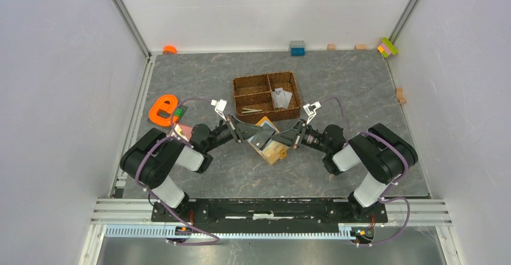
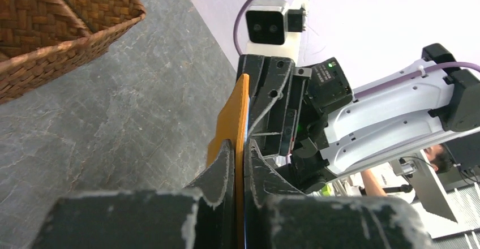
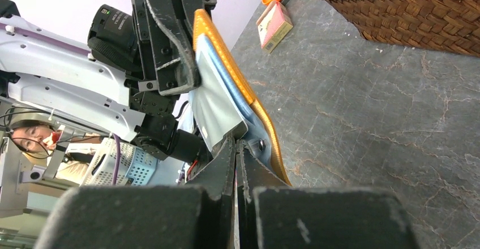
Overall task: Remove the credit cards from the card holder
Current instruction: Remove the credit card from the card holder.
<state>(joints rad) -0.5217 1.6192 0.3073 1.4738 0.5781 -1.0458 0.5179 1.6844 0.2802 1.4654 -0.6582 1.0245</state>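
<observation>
**Position.** The card holder [image 2: 235,119] is off the table [image 1: 361,96]. It is held roughly flat over the table's middle, just on the near-edge side of the woven tray [image 1: 235,96], with one arm at each end.

**Claws.** The left gripper [image 2: 239,150] is clamped on the orange cover, its fingers pressed flat against both faces. The right gripper [image 3: 236,147] has its fingers together at the edge of the pale blue-grey lining [image 3: 218,102]. I cannot tell whether they pinch a card edge, the lining, or both.

**Cards.** Pale credit cards [image 1: 280,98] lie in the tray's right-hand compartment. Whether any remain in the slots does not show.

**Handling, in my judgement.**
- The holder is light and soft. The lining bows and wrinkles where it is pulled, so it will flex rather than resist.
- It needs the opposing clamp on the cover, placed clear of the slot mouths, or the slots are squeezed shut on their contents.
- A card would be thin, stiff and smooth, so it is likely to slip from a shallow pinch.
- The hold on a card should be on the exposed short edge, fingers square to it, with the pull straight along the slot.

**Risk.** If lining is caught with the card, the pull drags the whole holder instead of freeing the card.
</observation>
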